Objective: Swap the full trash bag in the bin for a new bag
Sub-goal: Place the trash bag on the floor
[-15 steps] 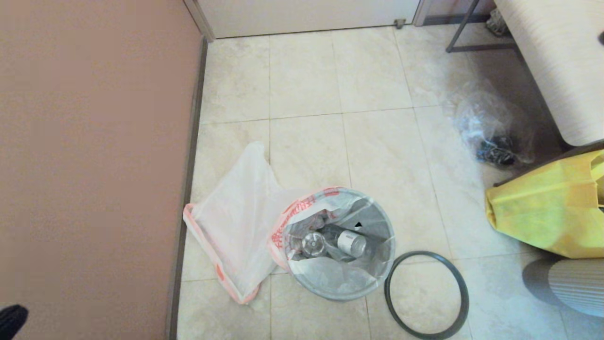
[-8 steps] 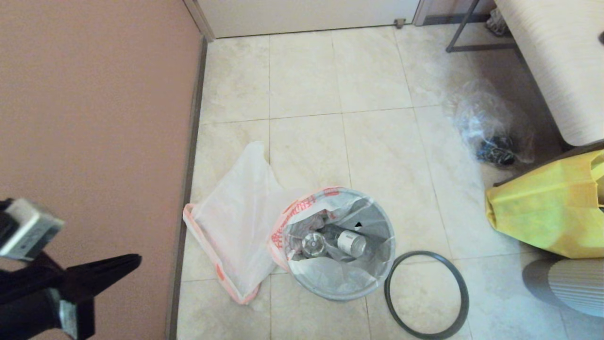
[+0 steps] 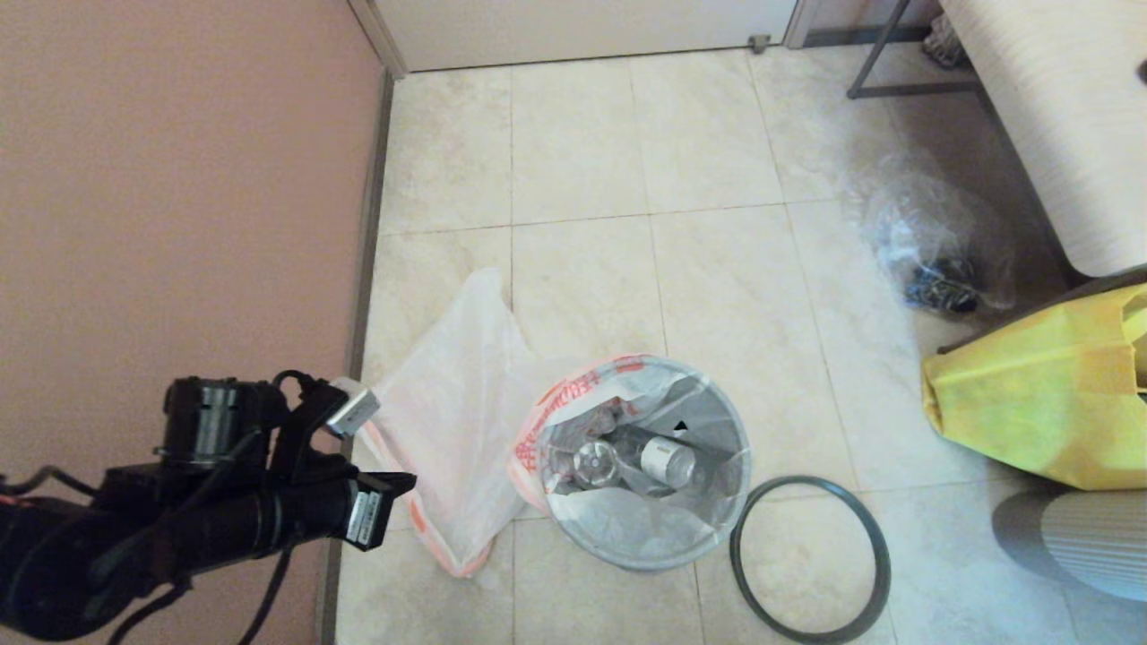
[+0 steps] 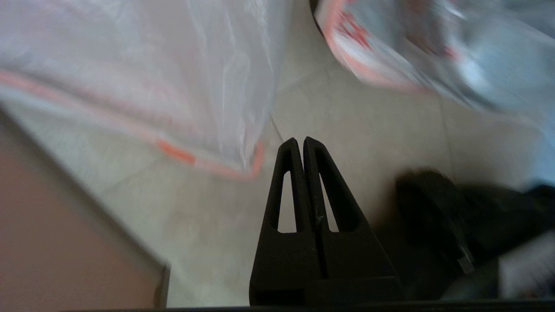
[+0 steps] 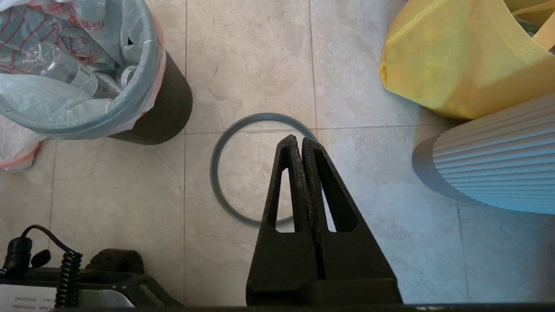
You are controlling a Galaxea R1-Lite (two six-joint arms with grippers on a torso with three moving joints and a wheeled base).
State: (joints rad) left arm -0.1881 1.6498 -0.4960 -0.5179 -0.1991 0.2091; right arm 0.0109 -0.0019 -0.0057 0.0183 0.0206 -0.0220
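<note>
My left gripper (image 4: pixel 300 141): fingers pressed together, empty, lower left of head frame, beside new bag (image 3: pixel 448 421).
Bin (image 3: pixel 647 461): full, lower centre.
My right gripper (image 5: pixel 299 139): pressed together above hoop (image 5: pixel 260 173).

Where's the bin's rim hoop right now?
Head view: the hoop lies flat on the floor tiles, off the bin, just to the bin's right and nearer the robot; the yellow bag sits farther right.

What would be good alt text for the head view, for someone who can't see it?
A small black bin, lined with a full bag holding plastic bottles, stands on a tiled floor with its grey hoop lying beside it. An empty bag lies flat to its left, where the left gripper reaches in; a yellow bag sits at right.
</note>
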